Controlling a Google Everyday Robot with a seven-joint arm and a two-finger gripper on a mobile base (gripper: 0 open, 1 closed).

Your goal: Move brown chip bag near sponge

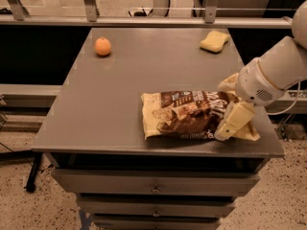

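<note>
The brown chip bag point(184, 114) lies flat near the front right of the grey table point(110, 99), cream at its ends and dark brown in the middle. The pale yellow sponge point(214, 40) sits at the table's far right corner, well apart from the bag. My gripper point(231, 103) reaches in from the right at the bag's right end. Its cream fingers point(232, 121) stand apart, one above and one below the bag's end, which they partly hide. The gripper is open.
A round orange fruit point(102, 46) sits at the far left of the table. Metal railing posts point(88, 4) run behind the table. Drawers point(153, 188) are under the front edge. The bag's right end lies close to the table's right edge.
</note>
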